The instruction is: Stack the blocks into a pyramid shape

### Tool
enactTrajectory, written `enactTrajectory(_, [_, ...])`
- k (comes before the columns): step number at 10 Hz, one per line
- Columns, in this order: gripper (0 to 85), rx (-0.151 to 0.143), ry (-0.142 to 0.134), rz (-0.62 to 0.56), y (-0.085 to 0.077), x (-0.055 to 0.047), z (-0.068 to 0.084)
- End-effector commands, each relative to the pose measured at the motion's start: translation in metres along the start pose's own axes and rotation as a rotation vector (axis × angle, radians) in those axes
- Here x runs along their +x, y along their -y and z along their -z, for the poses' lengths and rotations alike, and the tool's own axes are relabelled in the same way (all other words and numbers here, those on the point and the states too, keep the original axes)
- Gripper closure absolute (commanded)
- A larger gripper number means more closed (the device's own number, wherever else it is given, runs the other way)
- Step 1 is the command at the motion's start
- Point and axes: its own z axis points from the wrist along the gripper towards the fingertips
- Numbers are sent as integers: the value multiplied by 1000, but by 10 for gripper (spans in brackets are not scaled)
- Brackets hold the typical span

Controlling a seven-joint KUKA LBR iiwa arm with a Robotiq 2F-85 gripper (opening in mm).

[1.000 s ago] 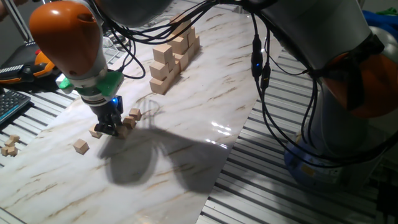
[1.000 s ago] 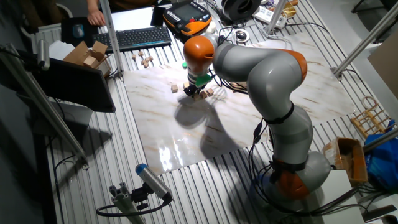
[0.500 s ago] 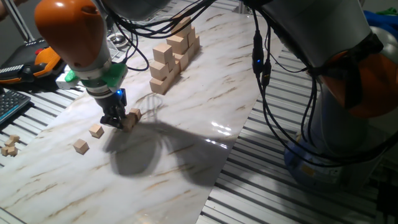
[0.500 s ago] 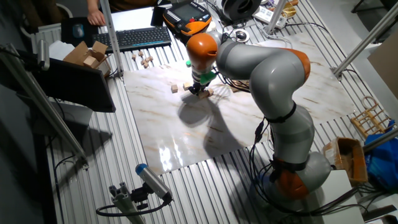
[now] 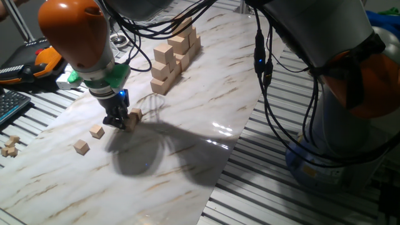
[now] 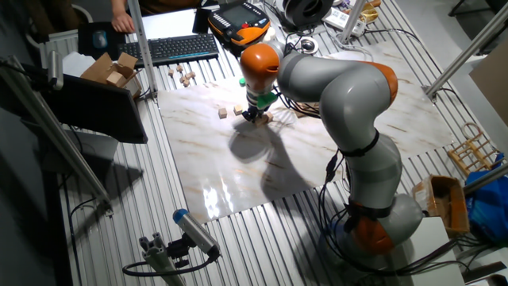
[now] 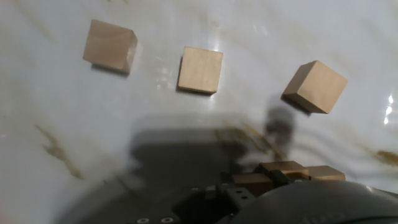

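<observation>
Since a second ago, the gripper (image 5: 117,123) has been shifted a little to the right and farther back across the marble board (image 5: 206,100), away from a loose block (image 5: 95,131) that it was just beside then. That block is now left uncovered, to the left of the gripper. A second loose block (image 5: 80,147) is seen nearer and farther left, apart from the first.

The gripper is now lowered at a small cluster of blocks (image 5: 134,115), which lies touching or just beside its right side. The fingers are pinched on a block.

From the hand view, three blocks (image 7: 200,70) are seen lying apart in a loose row on the marble. Close to the hand, at the bottom edge, darker wooden pieces (image 7: 283,172) are partly seen, but how they are arranged cannot be made out.

A staircase stack of larger cubes (image 5: 174,55) is stood at the far side of the board, well apart from the gripper. No finished pyramid can be seen.
</observation>
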Motion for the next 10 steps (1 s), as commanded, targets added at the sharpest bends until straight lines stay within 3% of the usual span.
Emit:
enactTrajectory(1, [850, 6, -1, 1, 0, 0, 0])
enactTrajectory(10, [850, 4, 4, -6, -1, -1, 0])
